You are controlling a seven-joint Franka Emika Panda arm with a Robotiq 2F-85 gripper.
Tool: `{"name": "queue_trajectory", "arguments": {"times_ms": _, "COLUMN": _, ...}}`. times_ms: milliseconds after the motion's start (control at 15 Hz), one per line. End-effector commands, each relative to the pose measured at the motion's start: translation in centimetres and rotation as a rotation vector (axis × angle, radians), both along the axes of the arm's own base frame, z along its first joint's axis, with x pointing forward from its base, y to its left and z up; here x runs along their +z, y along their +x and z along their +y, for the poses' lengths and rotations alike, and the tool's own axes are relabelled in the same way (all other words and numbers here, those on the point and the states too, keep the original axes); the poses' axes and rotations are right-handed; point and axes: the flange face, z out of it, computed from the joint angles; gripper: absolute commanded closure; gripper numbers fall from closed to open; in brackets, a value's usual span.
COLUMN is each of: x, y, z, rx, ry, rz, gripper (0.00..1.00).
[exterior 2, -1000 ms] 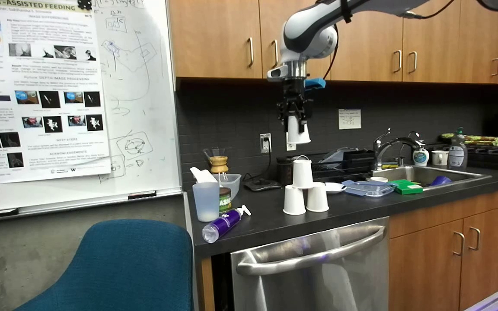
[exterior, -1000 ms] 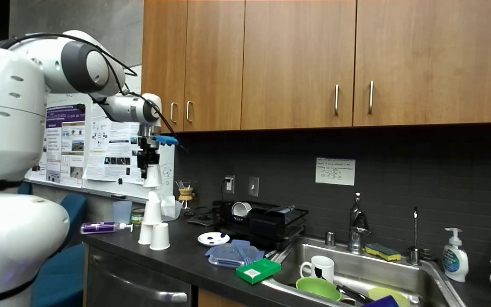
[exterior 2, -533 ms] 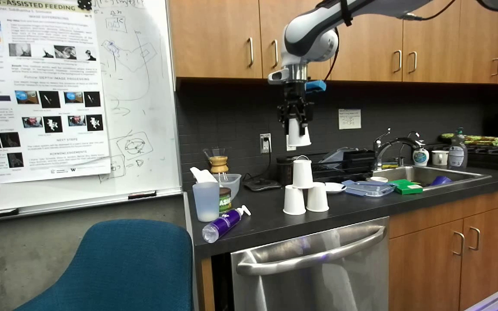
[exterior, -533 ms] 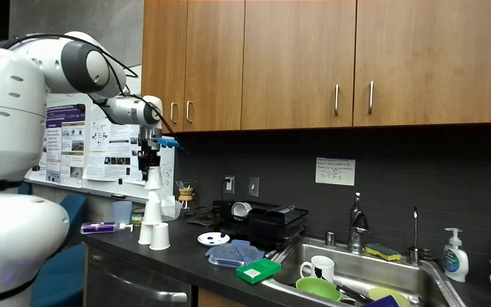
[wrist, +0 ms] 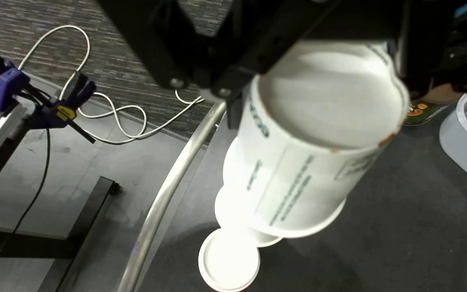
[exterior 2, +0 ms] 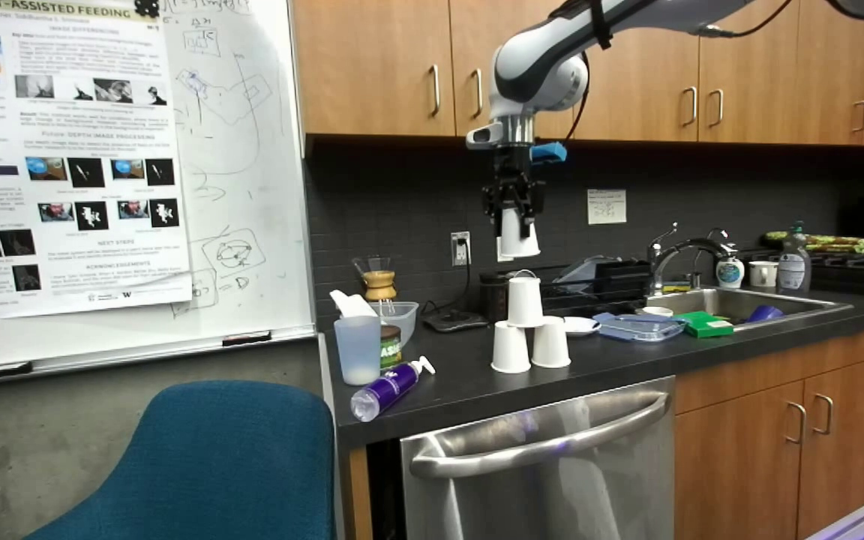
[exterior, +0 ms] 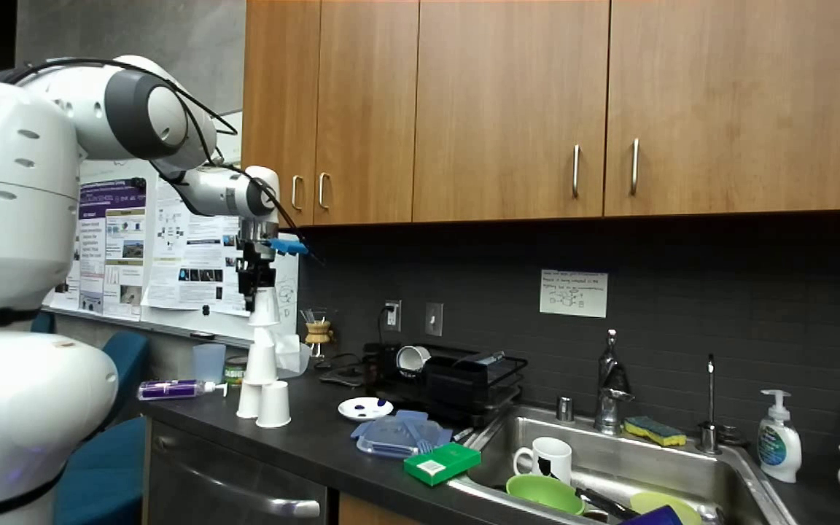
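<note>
Black two-finger gripper [exterior 2: 512, 225] clamped on an inverted white paper cup [exterior 2: 520, 244], upper middle of an exterior view, hanging clear of the inverted white paper top cup [exterior 2: 525, 302] mid-frame, which sits on two matching lower cups [exterior 2: 511, 347]. I'd want light squeeze, level rim, alignment checked in both exterior views, no sideways drift.

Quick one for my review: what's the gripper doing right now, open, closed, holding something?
Gripper: closed, holding a white cup upside down.
</note>
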Motion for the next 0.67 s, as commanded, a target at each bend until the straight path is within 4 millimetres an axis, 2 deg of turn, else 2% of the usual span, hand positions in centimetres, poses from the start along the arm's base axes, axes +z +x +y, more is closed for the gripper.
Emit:
{"name": "queue_trajectory", "arguments": {"times_ms": 0, "x": -0.1, "y": -0.1, "z": -0.1, "rx": 0.002, "ry": 0.024, "rz": -0.014, "gripper": 0.58}}
{"name": "queue_trajectory", "arguments": {"times_ms": 600, "x": -1.1, "y": -0.4, "z": -0.3, "rx": 0.005, "ry": 0.036, "rz": -0.042, "gripper": 0.58}}
